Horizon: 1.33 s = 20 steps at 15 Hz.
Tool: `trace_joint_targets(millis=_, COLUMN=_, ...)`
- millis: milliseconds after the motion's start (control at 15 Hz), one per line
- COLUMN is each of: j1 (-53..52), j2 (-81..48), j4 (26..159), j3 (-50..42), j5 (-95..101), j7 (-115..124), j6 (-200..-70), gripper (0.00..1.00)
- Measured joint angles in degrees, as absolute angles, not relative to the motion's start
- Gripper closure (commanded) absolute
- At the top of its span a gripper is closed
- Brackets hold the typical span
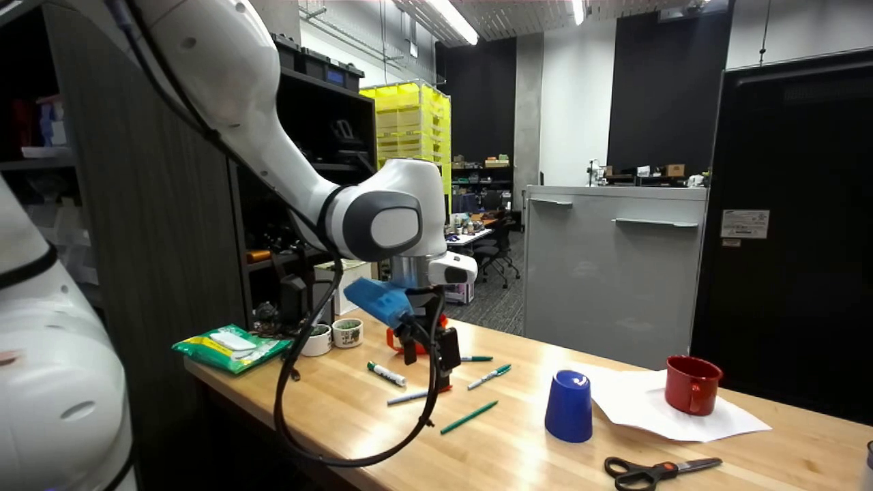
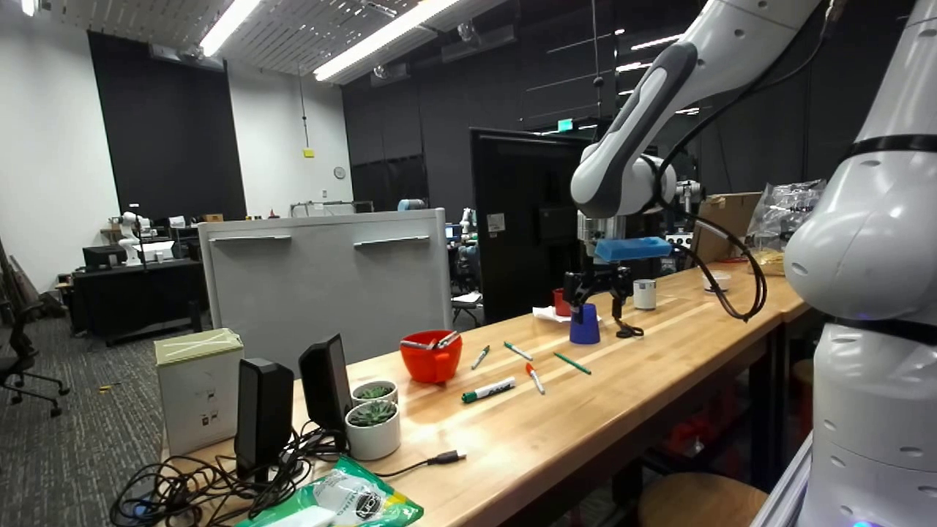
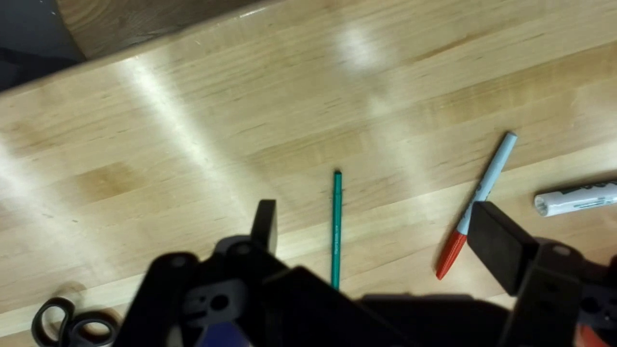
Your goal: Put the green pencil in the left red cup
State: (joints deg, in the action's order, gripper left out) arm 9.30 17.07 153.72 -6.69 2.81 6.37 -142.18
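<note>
The green pencil (image 1: pixel 469 417) lies flat on the table in both exterior views (image 2: pixel 572 364). In the wrist view the green pencil (image 3: pixel 337 226) shows between the fingers, nearer the left one; its lower end is hidden by the gripper. My gripper (image 3: pixel 373 226) is open and empty above the table, its fingers wide apart; it also shows in both exterior views (image 1: pixel 428 365) (image 2: pixel 598 313). The left red cup (image 2: pixel 432 364), orange-red with a handle, stands upright with several pens in it. In an exterior view the cup (image 1: pixel 392 340) is mostly hidden behind the gripper.
A blue cup (image 1: pixel 569 407) stands upside down near scissors (image 1: pixel 661 470). A darker red cup (image 1: pixel 692 385) stands on white paper. A red-capped pen (image 3: pixel 482 197), a green-capped marker (image 2: pixel 488 390) and green-capped pens (image 2: pixel 518 350) lie around. Potted plants (image 2: pixel 373 432) and speakers (image 2: pixel 263 413) stand at one end.
</note>
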Motion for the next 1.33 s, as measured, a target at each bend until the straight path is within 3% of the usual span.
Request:
trace_joint_targets(millis=600, j1=10.10, j2=5.81, j4=145.13, j3=-6.84, j5=4.64, j7=8.58, j6=-143.54, gripper=0.00)
trace_joint_targets(millis=1333, j1=10.07, j2=5.32, j4=144.68, j3=-6.90, j5=4.64, j7=8.57, j6=-143.55, gripper=0.00)
